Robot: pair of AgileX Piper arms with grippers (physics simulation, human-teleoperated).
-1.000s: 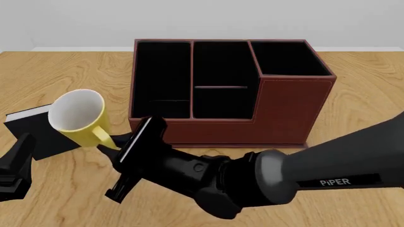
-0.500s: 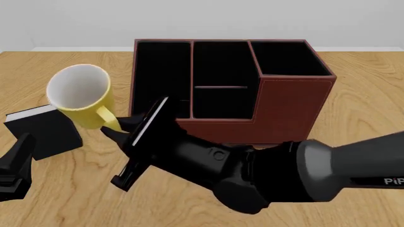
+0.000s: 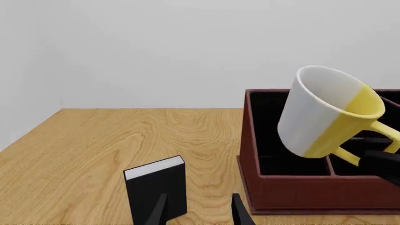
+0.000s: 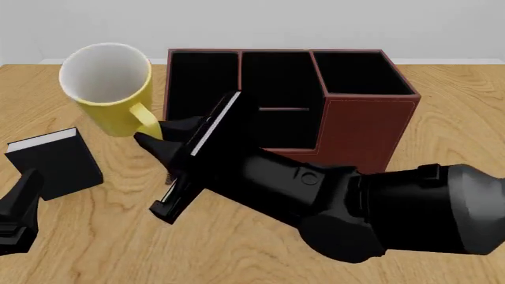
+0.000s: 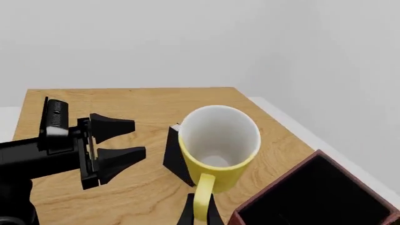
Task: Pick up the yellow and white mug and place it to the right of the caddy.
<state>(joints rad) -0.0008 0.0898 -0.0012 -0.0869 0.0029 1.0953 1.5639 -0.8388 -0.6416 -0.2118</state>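
The yellow and white mug (image 4: pixel 106 89) hangs in the air left of the caddy (image 4: pixel 363 130), its white inside facing the front camera. My right gripper (image 4: pixel 154 135) is shut on its yellow loop handle (image 4: pixel 146 121), reaching in from the right across the caddy's front. The right wrist view shows the mug (image 5: pixel 218 145) just beyond the right gripper (image 5: pixel 198 215), with the handle between the fingers. My left gripper (image 4: pixel 16 207) rests low at the near left, open and empty. In its own view the left gripper (image 3: pixel 198 213) points toward the caddy (image 3: pixel 300 187) and the raised mug (image 3: pixel 325 112).
A small black book with white pages (image 4: pixel 55 163) stands on the wooden table (image 4: pixel 118 248) below and left of the mug, close in front of the left gripper. The book (image 3: pixel 155 187) sits just ahead of the left fingers. The right arm's bulk covers the near middle.
The right gripper has lifted the mug by its handle, up and away from the book to about the height of the caddy's top. The left arm has not moved.
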